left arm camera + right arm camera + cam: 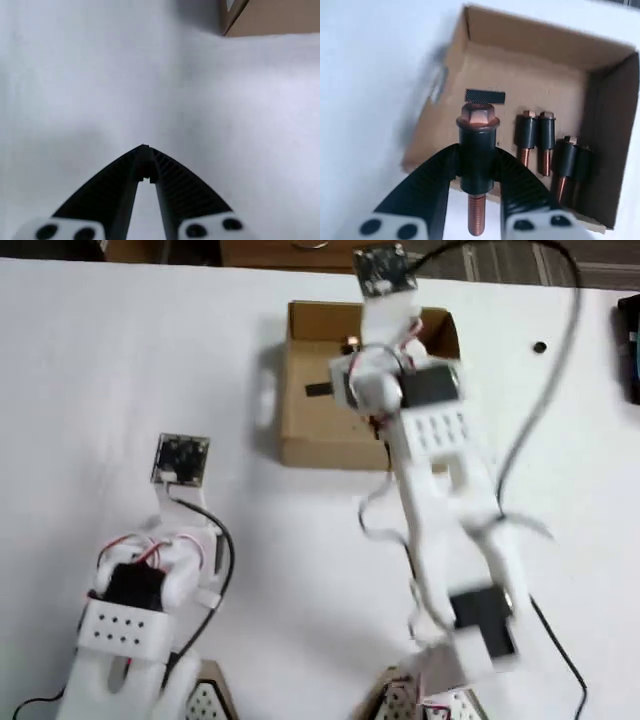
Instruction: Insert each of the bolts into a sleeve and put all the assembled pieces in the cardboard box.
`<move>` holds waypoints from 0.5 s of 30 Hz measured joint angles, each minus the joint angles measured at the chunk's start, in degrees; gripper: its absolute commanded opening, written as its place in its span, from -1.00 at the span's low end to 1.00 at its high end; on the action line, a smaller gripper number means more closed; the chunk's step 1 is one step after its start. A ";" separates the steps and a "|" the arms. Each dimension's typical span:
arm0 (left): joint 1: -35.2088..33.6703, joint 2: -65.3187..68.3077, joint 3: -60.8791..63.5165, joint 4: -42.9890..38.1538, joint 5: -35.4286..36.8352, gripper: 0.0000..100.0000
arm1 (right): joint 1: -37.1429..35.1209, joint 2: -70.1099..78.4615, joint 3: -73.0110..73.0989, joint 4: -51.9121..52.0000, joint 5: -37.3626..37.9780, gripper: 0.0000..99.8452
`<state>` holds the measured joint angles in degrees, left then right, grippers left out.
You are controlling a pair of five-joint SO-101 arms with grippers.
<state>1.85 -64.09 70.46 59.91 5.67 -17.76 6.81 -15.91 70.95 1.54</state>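
Right fingers (pixel 435 180): clenching on the black sleeve (pixel 477 160) of one assembled piece, one finger pressing on each side.
Held piece: standing upright between the fingers, with the copper bolt (pixel 478 119) sitting head-up above the fingertips and its threaded end poking out below them.
Box (pixel 530 40): lying open beneath and beyond the right fingers. The held piece seems to be hanging near the wall closest to the fingers, not over mid-floor.
Stored pieces (pixel 536 132): four are lying on the box floor beyond the fingers and off to one side, in two close pairs.
Strip (pixel 485 96): a flat black strip is lying on the floor just past the bolt head.
Left fingers (pixel 110 190): pressing tip to tip, gripping nothing, and hovering over bare table (pixel 75 75). A box corner (pixel 270 17) is showing well ahead of them.
Risk, edge: if the fingers are letting go this close to the wall, the threaded end may catch the rim, tipping the piece onto the table.
Risk, slip-out: nothing is locking the bolt into the sleeve, so a tilted drop may be shaking the two apart.
Risk, crowding: a drop onto the stored pairs may be knocking them about.
Look: smooth matte sleeve, bright copper flanged hex head, fine thread.
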 measured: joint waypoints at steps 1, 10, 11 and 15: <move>0.00 0.00 0.62 -0.18 0.00 -0.96 | 0.44 4.04 -2.90 1.05 0.00 -0.96; -0.09 0.00 3.52 -2.11 0.00 -0.96 | 3.52 31.56 -22.15 4.04 0.00 -0.96; -0.09 0.00 3.52 -2.11 0.00 -0.96 | 3.69 33.85 -23.56 4.04 0.00 -0.96; -0.09 0.00 3.52 -2.11 0.00 -0.96 | 3.87 42.11 -28.22 4.04 0.00 -0.95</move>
<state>1.76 -64.09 73.98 57.80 5.67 -13.89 48.92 -44.13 74.99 1.54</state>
